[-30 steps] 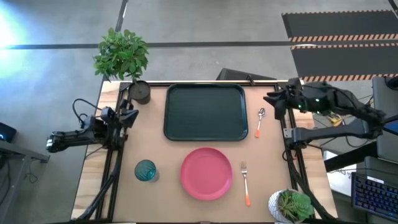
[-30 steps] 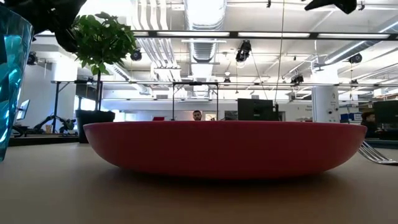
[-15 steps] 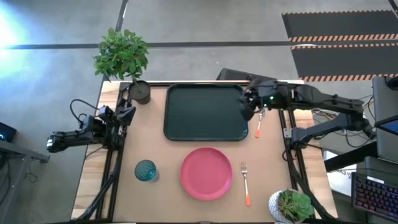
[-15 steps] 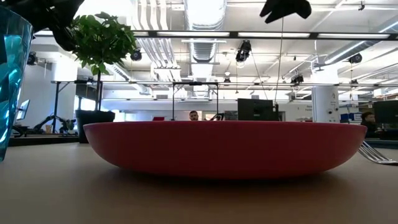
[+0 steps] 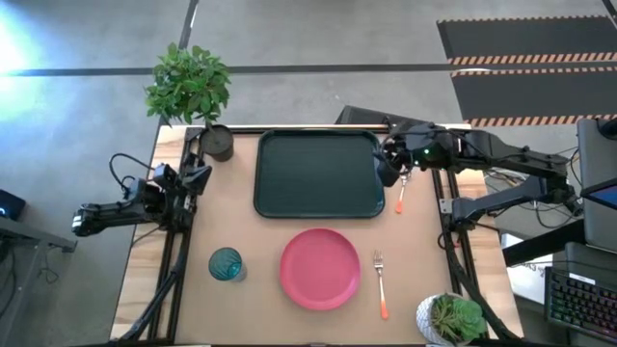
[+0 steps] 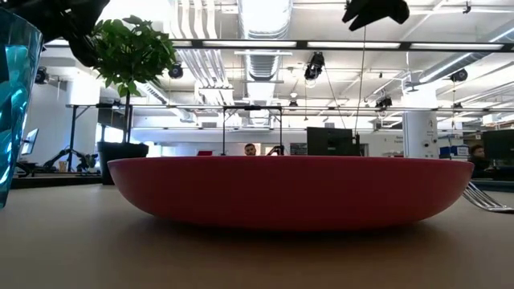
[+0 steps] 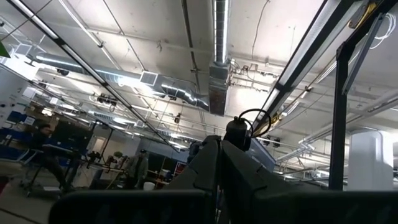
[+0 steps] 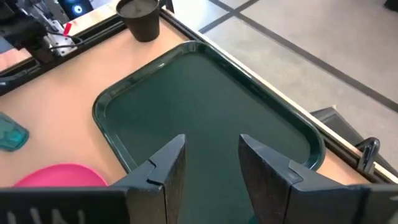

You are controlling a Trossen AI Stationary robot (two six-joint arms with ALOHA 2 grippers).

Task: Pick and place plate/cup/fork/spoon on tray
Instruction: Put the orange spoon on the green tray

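The tabletop (image 5: 241,231) is pale wood and carries everything, with no readable writing, brand or label on any item. Largest on it is the tray (image 5: 318,173), dark green-black and bare inside, lying at the far middle. Near its front edge sits the pink plate (image 5: 320,268), which fills most of the low view as a red band (image 6: 289,193). Two potted plants stand at opposite corners: a leafy one in a dark pot (image 5: 217,142) just beside the tray's far left corner, and a smaller one (image 5: 451,321) at the near right corner. The teal cup (image 5: 227,263) stands well left of the plate. The fork (image 5: 381,284) lies just right of the plate, orange handle toward the near edge. The spoon (image 5: 403,190) lies just right of the tray. The right gripper (image 5: 388,166) hovers over the tray's right rim beside the spoon, jaws partly open and empty. The left gripper (image 5: 196,180) rests at the tabletop's left edge, jaws closed on nothing.
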